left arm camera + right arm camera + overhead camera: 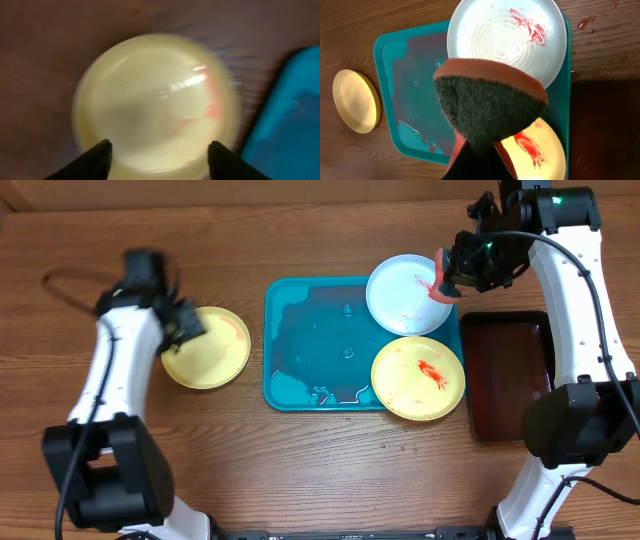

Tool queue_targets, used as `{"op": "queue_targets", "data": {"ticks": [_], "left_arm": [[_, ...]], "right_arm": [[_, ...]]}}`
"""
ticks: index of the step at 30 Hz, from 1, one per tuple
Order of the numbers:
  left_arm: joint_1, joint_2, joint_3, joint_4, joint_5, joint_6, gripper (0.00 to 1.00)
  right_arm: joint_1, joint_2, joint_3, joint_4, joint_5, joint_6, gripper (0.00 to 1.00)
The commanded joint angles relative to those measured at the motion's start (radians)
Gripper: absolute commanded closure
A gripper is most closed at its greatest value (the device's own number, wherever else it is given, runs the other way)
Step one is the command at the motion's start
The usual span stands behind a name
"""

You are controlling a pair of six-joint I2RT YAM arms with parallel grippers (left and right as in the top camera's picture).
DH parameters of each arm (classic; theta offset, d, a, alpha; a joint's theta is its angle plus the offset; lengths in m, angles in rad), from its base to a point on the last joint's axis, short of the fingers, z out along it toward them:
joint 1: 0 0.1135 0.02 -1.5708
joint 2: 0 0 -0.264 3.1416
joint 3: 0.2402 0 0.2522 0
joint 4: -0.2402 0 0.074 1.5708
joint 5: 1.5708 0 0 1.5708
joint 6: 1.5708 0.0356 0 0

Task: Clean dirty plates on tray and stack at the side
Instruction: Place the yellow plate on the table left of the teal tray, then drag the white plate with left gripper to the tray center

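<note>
Right gripper (449, 273) with sponge (490, 100) over white plate (403, 298)

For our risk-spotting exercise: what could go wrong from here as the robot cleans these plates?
The smeared yellow plate sits across the rim of the tray; sponge pressure could tip it.
Pooled water in the tray may let plates slide.
The plate left of the tray looks pink-tinged, possibly still dirty.

The tool (475, 162) pinches a folded sponge (490, 100) above a red-smeared pale plate (490, 35).
</note>
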Motion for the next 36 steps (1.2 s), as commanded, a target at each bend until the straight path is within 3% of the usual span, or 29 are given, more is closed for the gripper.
{"op": "queue_targets", "data": {"ticks": [1, 9, 14, 19, 30, 36], "left_arm": [[-0.176, 0.008, 0.094, 0.031, 0.04, -0.002, 0.34], [-0.417, 0.297, 0.448, 0.005, 0.035, -0.118, 0.28], [-0.492, 0.494, 0.644, -0.01, 0.06, -0.284, 0.3], [-0.533, 0.6, 0.655, 0.051, 0.161, -0.346, 0.4], [-0.607, 0.69, 0.654, 0.123, 0.154, -0.37, 0.5], [-0.624, 0.719, 0.654, 0.108, 0.131, -0.37, 0.72]], "right_arm": [[-0.005, -0.027, 0.014, 0.012, 0.003, -0.007, 0.96], [-0.006, -0.027, 0.014, 0.013, 0.025, -0.007, 0.96], [-0.006, -0.027, 0.014, 0.006, 0.025, -0.007, 0.96], [-0.006, -0.027, 0.014, 0.002, 0.026, -0.007, 0.96], [-0.006, -0.027, 0.014, 0.002, 0.026, -0.007, 0.96], [-0.006, -0.027, 0.014, -0.002, 0.042, -0.006, 0.96]]}}
